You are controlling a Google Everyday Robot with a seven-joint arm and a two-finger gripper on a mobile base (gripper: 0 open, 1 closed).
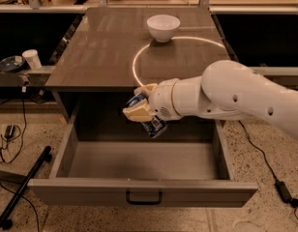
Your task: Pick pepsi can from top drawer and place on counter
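My gripper (139, 106) is shut on the pepsi can (150, 122), a small blue can with white markings, and holds it tilted in the air. The can hangs above the open top drawer (139, 185), just below the front edge of the counter (100, 42). The cream fingers (137, 113) cover the can's upper part. The drawer is pulled fully out, its inside bare, with a dark pull handle (144, 197) on the front panel. My white arm reaches in from the right.
A white bowl (163, 27) stands at the back of the counter beside a bright curved light reflection. A white cup (31, 58) and dark dish sit on the left side shelf. A black pole and cables lie on the floor left.
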